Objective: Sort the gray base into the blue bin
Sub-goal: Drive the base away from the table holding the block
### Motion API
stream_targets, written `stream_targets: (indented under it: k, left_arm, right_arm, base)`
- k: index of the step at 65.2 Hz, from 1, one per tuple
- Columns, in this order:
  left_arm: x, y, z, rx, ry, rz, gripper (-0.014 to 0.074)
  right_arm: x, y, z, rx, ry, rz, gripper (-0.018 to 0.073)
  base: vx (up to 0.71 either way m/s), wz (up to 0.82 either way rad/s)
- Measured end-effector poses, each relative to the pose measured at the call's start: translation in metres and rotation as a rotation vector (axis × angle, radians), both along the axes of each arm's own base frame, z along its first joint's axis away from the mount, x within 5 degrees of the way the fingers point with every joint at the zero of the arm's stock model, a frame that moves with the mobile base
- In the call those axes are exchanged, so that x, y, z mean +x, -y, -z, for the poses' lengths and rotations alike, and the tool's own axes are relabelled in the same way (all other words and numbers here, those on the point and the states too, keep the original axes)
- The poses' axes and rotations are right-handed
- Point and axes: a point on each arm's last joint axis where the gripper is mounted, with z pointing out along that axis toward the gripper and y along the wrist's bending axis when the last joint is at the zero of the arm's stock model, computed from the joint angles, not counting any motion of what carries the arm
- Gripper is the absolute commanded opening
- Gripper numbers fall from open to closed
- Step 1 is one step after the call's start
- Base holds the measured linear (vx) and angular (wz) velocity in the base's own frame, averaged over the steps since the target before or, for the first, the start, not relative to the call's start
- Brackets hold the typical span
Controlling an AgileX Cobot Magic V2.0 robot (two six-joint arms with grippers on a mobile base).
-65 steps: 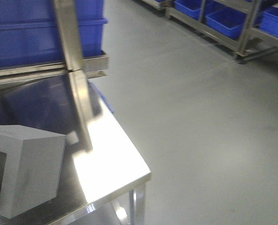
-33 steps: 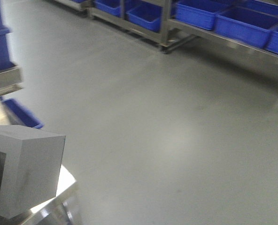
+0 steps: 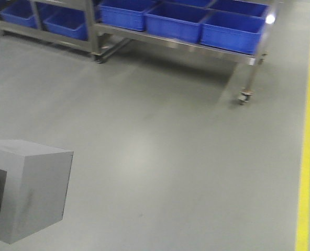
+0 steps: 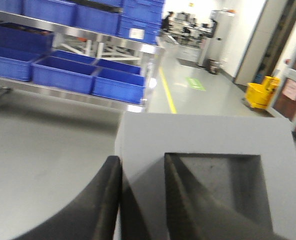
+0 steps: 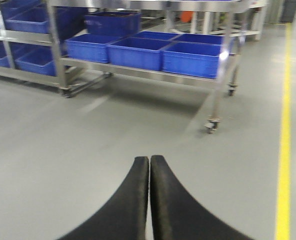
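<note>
The gray base (image 3: 32,188) fills the lower left of the front view, held above the floor with its recessed window facing left. In the left wrist view the gray base (image 4: 208,137) is clamped by my left gripper (image 4: 142,159): one finger presses its outer wall, the other sits inside the square recess. My right gripper (image 5: 149,159) hangs shut over bare floor with nothing between its fingers. Blue bins stand in rows on a wheeled steel rack: a blue bin (image 3: 231,29) at the rack's right end, a blue bin (image 5: 193,59) in the right wrist view, another blue bin (image 4: 119,85) in the left wrist view.
A steel rack (image 3: 249,57) on castors carries the bins at the far side. A yellow floor line (image 3: 306,151) runs along the right. A yellow mop bucket (image 4: 262,92) stands far off by a doorway. Grey floor (image 3: 160,151) lies between me and the rack.
The view has swung right: the steel table and its post have left the frame, and the bin rack and yellow line have come in. The gray base stays fixed in view.
</note>
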Motion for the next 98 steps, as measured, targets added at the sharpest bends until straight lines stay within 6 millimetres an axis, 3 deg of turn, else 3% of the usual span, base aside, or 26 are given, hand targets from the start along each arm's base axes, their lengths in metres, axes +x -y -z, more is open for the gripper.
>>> stream_targets:
  k: [42, 98]
  left_arm:
    - [0.0000, 0.0000, 0.0000, 0.000, 0.000, 0.000, -0.0006]
    - [0.0000, 0.0000, 0.0000, 0.000, 0.000, 0.000, -0.0006]
  right_arm:
    - [0.0000, 0.0000, 0.0000, 0.000, 0.000, 0.000, -0.0005]
    - [0.0000, 0.0000, 0.0000, 0.000, 0.000, 0.000, -0.0005]
  base:
    - [0.11, -0.53]
    - [0.21, -0.01]
